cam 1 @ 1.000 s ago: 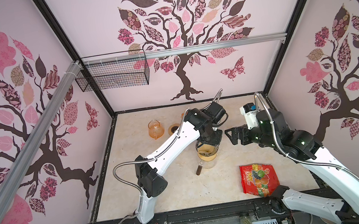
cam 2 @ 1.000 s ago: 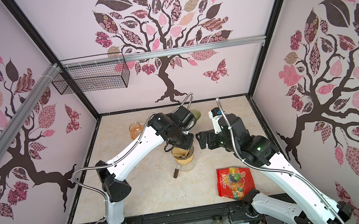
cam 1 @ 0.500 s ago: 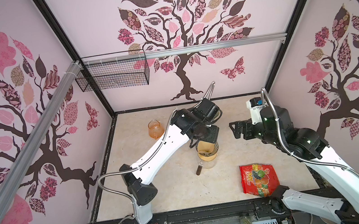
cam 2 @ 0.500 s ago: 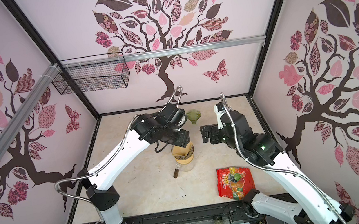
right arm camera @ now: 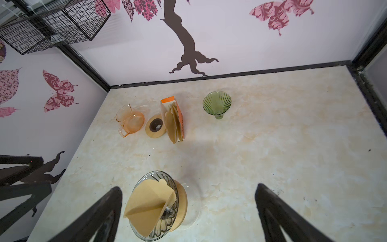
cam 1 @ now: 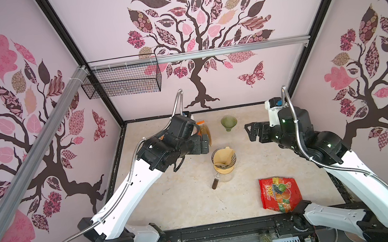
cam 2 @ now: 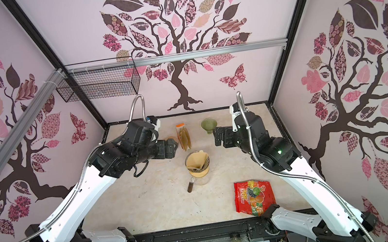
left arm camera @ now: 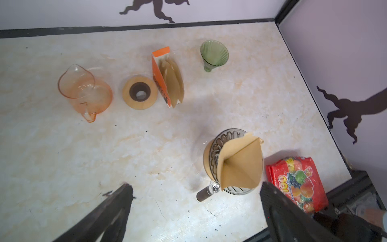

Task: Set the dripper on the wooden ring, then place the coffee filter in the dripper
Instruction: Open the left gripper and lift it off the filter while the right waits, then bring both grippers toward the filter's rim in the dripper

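Coffee filter sits in the dripper, i.e. paper cone down inside the ribbed glass. It's folded & leans to one side. Part of the ribbed wall shows bare, and a flap stands above the rim. Dripper rests on a glass server w/ a dark handle.

Left gripper hangs just beside the dripper, on its left in both top views. Jaws are wide apart, nothing btw them, no contact w/ the paper. Right gripper is off the dripper's right, farther out, jaws also apart & empty.

Step in hand, as I read it: drop-off made, release stage, task prob. near complete.

Nxt move calls for one of two things:
- lifting both arms clear w/o brushing the raised flap, or
- if a snug fit is wanted, a light nudge to spread the cone vs. the glass wall.

Paper looks thin & springy, so soft touch only. The dripper-on-server stack looks top-heavy, so a side shove could tip it.

Filter box and green glass cone stand beyond the dripper; candy bag lies on its near right. None are needed.
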### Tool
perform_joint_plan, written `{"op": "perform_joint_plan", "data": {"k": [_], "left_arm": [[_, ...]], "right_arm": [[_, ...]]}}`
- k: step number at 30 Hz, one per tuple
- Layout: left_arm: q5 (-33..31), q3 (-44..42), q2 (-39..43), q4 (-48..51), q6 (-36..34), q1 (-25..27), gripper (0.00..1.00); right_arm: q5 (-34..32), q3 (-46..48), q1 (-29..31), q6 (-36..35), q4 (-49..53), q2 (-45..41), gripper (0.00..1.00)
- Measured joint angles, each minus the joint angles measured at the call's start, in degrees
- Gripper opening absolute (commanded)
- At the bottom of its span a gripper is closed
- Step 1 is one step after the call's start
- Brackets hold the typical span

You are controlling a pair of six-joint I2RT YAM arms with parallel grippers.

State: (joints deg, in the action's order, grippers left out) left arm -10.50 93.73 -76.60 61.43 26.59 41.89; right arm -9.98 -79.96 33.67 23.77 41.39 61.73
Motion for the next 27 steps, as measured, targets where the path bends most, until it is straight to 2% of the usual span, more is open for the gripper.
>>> {"op": "perform_joint_plan", "data": {"k": [4,11,18,27], "left_arm": [[0.8,-3.0,2.8,-1.2,0.9,-2.3,0.98],[11.0,-8.0,2.1,-3.9,2.3,-8.6,0.98],[21.0,-8.5,-4.9,-4.3,0.0,-7.9,0.97],[20.2,-6.3,-13.9,-1.6,-4.4,-1.6,0.94]], "right_arm": [[5.4,-1.2,0.0,3.0,0.6,3.8,1.00],[13.8,-0.5,0.0,6.6,3.0,11.4,1.00],[16.7,2.9,0.0,7.7,4.6,12.8,1.00],[17.2,5.9,0.8,7.5,4.8,14.3,1.00]]}}
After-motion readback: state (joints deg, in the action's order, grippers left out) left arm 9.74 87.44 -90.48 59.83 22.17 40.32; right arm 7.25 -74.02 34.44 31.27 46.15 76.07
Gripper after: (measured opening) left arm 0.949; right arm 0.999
